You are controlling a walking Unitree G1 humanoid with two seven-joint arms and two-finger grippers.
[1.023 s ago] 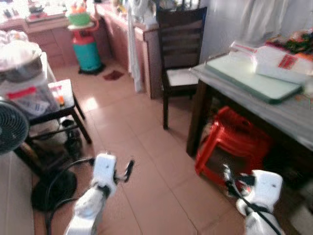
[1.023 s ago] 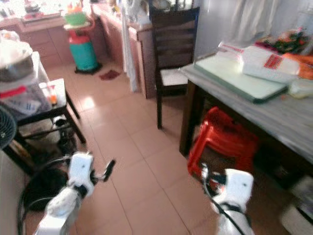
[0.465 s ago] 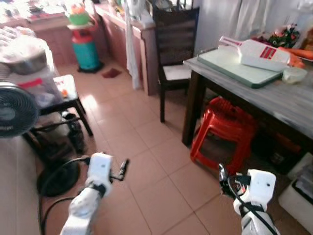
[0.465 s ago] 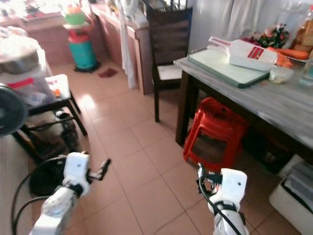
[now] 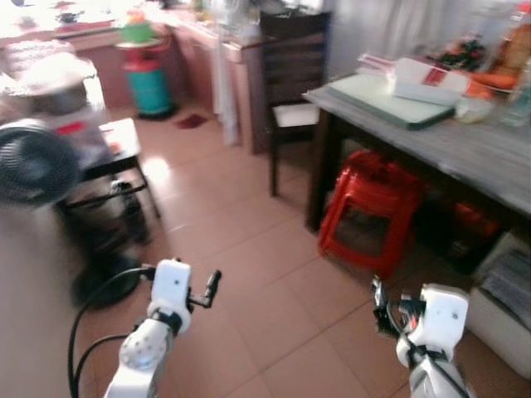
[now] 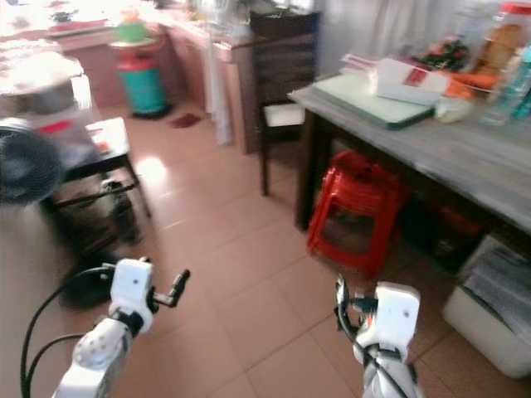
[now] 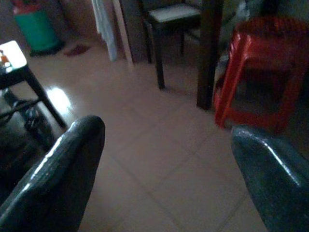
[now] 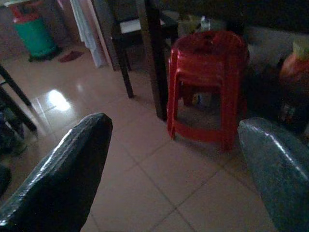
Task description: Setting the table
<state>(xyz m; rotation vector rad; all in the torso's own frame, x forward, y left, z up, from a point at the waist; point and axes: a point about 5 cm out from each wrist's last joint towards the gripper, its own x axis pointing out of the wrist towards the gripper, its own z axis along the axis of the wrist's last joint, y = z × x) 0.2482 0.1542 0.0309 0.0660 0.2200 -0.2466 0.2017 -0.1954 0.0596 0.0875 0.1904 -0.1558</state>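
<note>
Left eye view puts you over a tiled floor [image 5: 249, 249] of reddish-brown squares, in a kitchen-like room, and the picture is a little blurred. Farthest on your left stands a fan [image 5: 33, 162] on a dark round base, and behind it a low black side table [image 5: 112, 162] holding a metal pot on a clear plastic box. Past that, against the far counter, you have a teal gas cylinder [image 5: 149, 83] with a red collar. Near the bottom, your left gripper [image 5: 209, 288] hangs low over the floor with nothing in it; in the left wrist view its two black fingers [image 7: 53, 179] stand well apart, with bare tile between them.

Moving toward the middle, a dark wooden chair [image 5: 290, 91] with a pale seat stands at the far end of the dining table [image 5: 465, 153]. That table has a grey top on dark legs, and its long axis runs from the chair away to your right and toward you. A red plastic stool [image 5: 373, 207] sits under its near corner. On the top lies a pale green board [image 5: 382, 95], its long side along the table's edge, with a white packet [image 5: 423, 75] printed in red lying across it. Further right you can make out a small bowl [image 5: 470, 110], bottles and something orange, too blurred to name.

Your right gripper [image 5: 378, 303] hangs low beside the table, also empty. The right wrist view shows its fingers [image 8: 58, 169] spread wide, with the stool seen between them. A pale box [image 5: 506, 303] sits on the floor at far right.
</note>
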